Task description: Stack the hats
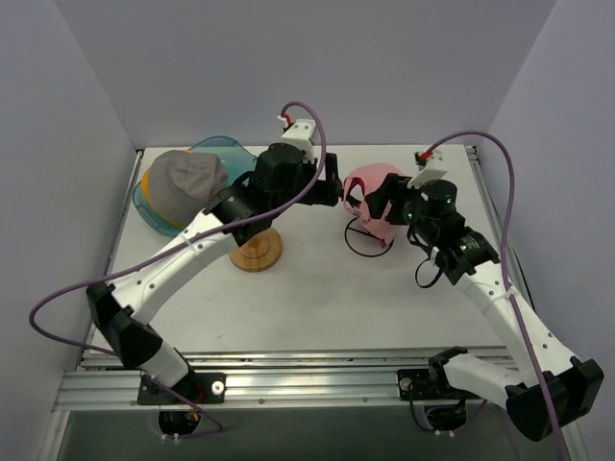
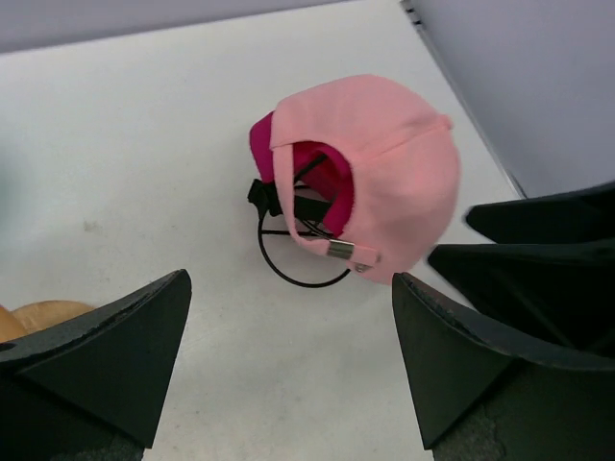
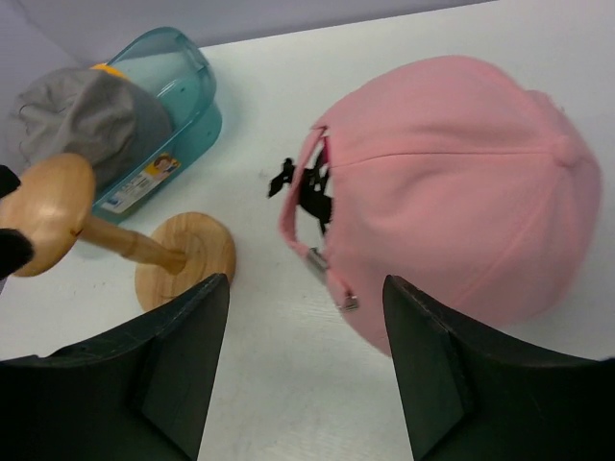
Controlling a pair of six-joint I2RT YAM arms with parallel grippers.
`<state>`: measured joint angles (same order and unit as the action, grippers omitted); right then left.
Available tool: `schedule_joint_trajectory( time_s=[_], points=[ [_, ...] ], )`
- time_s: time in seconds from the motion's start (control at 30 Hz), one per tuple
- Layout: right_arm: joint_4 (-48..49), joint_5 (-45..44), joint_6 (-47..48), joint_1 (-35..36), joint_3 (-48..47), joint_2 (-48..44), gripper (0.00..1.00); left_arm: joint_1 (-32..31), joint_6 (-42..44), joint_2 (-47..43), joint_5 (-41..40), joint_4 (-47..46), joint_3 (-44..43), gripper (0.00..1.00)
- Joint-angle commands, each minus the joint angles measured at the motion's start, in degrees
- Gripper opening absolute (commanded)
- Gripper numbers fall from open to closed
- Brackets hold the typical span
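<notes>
Both arms converge on the light pink cap (image 2: 384,173), which sits toward the far right corner of the table (image 1: 317,298), pulled over the magenta cap (image 2: 264,144). Only a sliver of magenta shows at the strap opening. The pair rests on a black wire stand (image 2: 272,266).

We see the left gripper (image 2: 288,370) spread wide and holding nothing, its fingers framing the pink cap from the left edge side. The right gripper (image 3: 307,370) is likewise parted and empty, hovering just beside the cap's rear strap.

At the far left corner, the grey cap (image 3: 86,120) lies on top of the yellow-orange bucket hat (image 3: 111,69), both nested in a teal tub (image 3: 192,110). A wooden hat stand (image 3: 187,252) stands bare toward the middle of the table, between the two piles.

We judge the work about half done: two pairs stand, but not one stack. The step in hand looks like a handling of the pink-and-magenta pair, though we cannot tell whether a grasp or a retreat is meant. The next move, as we read it, calls for closing on soft fabric at the crown or brim, taking both layers together, and keeping clear of the wire stand beneath.
</notes>
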<state>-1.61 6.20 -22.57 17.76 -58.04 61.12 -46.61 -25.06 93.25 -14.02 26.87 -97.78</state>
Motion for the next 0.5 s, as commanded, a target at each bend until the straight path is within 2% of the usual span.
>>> schedule_joint_trajectory(
  time_s=[0.0,0.13,0.3,0.47],
  points=[
    [-1.3,-13.0,1.1,8.8,-4.4,-0.8,0.61,-3.0,6.9,-9.3,-2.7,-0.9,0.4,0.94],
    [0.4,-18.4,1.6,17.5,-4.9,-0.5,0.61,-5.1,7.7,-18.7,-5.0,-3.7,9.8,0.94],
    [5.1,-23.9,3.8,28.3,-2.8,1.5,0.61,-8.0,5.9,-30.8,-11.9,-8.5,26.1,0.94],
    [6.7,-26.3,4.5,30.1,-0.5,0.6,0.61,-12.2,6.0,-40.5,-18.2,-14.5,37.5,0.94]
  ],
)
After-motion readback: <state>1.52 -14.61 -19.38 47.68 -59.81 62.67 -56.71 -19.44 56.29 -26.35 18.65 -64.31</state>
